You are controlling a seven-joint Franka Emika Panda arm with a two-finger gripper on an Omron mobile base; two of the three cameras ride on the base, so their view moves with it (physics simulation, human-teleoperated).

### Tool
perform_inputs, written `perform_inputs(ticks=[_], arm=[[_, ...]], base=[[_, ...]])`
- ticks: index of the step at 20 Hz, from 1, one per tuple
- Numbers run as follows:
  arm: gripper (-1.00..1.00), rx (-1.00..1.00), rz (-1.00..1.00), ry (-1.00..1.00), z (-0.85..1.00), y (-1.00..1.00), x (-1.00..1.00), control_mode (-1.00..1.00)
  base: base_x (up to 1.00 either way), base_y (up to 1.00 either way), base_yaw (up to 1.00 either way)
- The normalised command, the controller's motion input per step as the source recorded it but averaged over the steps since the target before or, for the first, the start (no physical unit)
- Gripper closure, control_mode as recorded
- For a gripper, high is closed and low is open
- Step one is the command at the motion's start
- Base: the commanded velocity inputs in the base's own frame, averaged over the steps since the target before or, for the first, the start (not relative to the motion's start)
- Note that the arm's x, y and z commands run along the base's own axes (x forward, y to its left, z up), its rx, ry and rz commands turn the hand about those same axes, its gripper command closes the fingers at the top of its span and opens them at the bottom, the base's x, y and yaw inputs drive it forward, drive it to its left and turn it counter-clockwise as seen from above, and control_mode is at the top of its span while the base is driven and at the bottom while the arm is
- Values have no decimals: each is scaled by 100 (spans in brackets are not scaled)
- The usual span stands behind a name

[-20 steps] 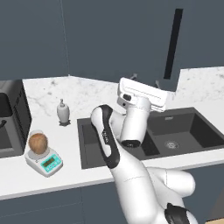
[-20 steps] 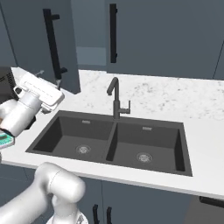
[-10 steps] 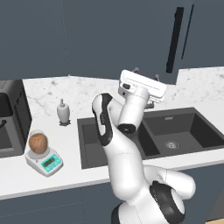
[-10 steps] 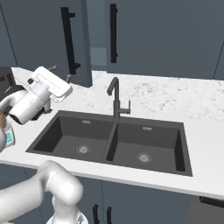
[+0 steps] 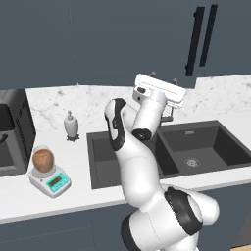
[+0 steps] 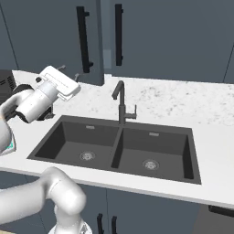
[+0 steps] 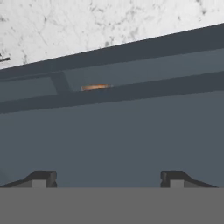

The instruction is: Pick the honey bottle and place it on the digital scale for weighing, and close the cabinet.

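Open at the gripper, fingers well apart and nothing between them. Raised above the sink, near the back of the counter, and aimed at the left door of the cabinet. Close in front of that door in the right base view; touching or apart, cannot tell. Ajar by a narrow slit beside the right door, so not yet shut. Shown in the hand view as a thin band across the frame, rolled nearly level, with an amber sliver inside, probably the 2nd jar on the shelf. Upright in the room for door edge and handle, so likely a push straight ahead on the flat face, away from the robot, on the handle side. Only 1 arm, so no choice of side. Well off to the left, on the scale: the bottle, upright on the plate, that half of the task apparently done. Against 1.0 s ago: swung wide then, front face turned to the left base view; partly closed 0.5 s ago; almost flush now. Higher and farther right for the hand as well. No shift of sink, scale or bottle, so no drive of the base.
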Motion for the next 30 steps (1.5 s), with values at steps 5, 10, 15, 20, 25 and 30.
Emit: perform_inputs(ticks=[5, 10, 15, 20, 25, 30], arm=[[-100, 0, -5, 9, 9, 0, 48, -100], [-100, 0, -4, 9, 6, 0, 41, -100], [-100, 0, -1, 5, 2, 0, 33, -100], [-100, 0, 0, 1, 0, 0, 30, -100], [-100, 0, 0, 1, 0, 0, 28, -100], [-100, 0, 0, 0, 16, -3, 2, -100]], base=[[0, 0, 0], [0, 0, 0], [0, 0, 0], [0, 0, 0], [0, 0, 0], [0, 0, 0]])
